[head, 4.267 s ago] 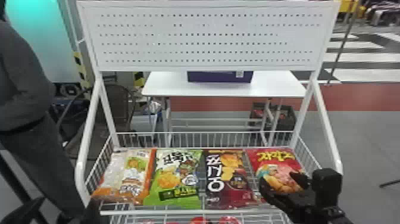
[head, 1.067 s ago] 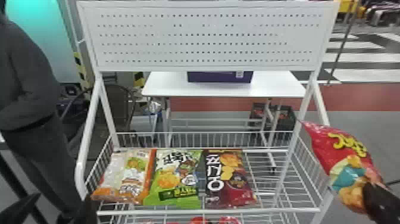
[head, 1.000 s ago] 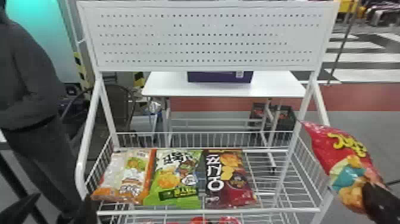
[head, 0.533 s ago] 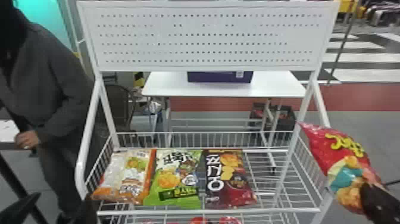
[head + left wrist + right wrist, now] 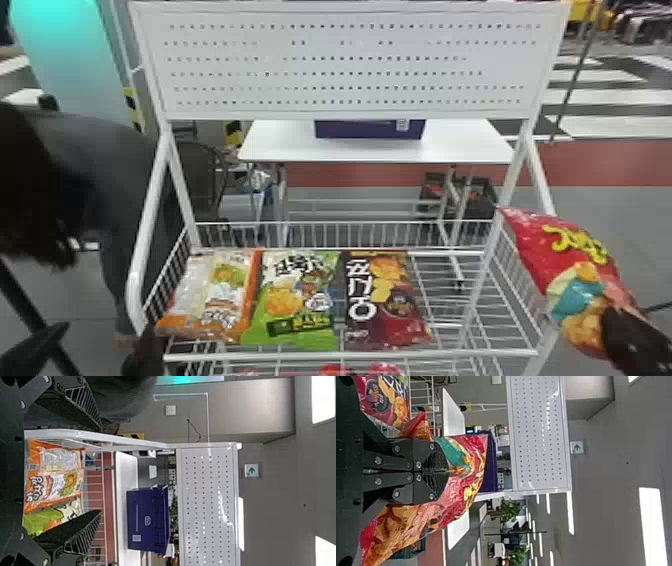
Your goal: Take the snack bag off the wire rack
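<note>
My right gripper (image 5: 612, 325) holds the red snack bag (image 5: 565, 250) up beyond the right side of the wire rack (image 5: 350, 356), in the head view. The right wrist view has the right gripper (image 5: 447, 471) closed on the crumpled red bag (image 5: 466, 490), which bulges around both fingers. At the head view's lower left is my left gripper (image 5: 102, 340), idle by the rack's front left corner. In the left wrist view the left gripper (image 5: 100, 471) stands open, with nothing between its fingers.
An orange-and-white bag (image 5: 215, 295), a green bag (image 5: 295, 300) and a dark maroon bag (image 5: 382, 300) lie side by side on the rack. Above them rises a white perforated panel (image 5: 350, 65). Behind stands a white table (image 5: 285, 145) with a purple box (image 5: 370, 130).
The red bag has gone from the rack's right end, where the right gripper was over it, to the air outside the right side. Over the last second both arms have kept still.
</note>
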Available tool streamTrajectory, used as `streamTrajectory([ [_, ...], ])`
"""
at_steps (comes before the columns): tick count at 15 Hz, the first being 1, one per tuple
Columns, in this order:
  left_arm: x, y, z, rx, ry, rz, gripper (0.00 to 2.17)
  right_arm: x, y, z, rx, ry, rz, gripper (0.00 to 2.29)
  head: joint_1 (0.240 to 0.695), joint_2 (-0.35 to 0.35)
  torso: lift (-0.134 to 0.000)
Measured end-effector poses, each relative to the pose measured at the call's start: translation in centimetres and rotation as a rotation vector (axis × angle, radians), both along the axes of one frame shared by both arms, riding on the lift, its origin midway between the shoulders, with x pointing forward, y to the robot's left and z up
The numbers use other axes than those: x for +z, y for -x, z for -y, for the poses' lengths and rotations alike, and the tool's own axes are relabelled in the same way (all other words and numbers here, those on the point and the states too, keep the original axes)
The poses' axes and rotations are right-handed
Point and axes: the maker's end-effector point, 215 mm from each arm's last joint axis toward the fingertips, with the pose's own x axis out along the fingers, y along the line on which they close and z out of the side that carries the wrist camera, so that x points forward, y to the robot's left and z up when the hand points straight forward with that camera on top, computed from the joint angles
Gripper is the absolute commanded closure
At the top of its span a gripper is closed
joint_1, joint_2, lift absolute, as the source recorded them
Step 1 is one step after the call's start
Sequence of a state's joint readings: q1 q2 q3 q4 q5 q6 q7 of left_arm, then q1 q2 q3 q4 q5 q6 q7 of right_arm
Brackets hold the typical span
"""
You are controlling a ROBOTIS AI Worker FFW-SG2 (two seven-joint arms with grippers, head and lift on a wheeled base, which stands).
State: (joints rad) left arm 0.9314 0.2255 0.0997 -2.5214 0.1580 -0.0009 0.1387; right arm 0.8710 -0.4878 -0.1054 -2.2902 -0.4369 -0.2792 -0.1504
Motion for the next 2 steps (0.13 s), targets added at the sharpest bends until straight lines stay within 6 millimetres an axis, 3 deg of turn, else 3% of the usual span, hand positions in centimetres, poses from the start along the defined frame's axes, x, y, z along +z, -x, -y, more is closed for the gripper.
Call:
streamTrajectory([
  [2,-0.01,-0.06,-0.01,0.000,0.000,0.001,0.16,-0.04,-0.06,-0.12,0.001,0.003,-0.001,2.19,0.499,0.000,0.000],
])
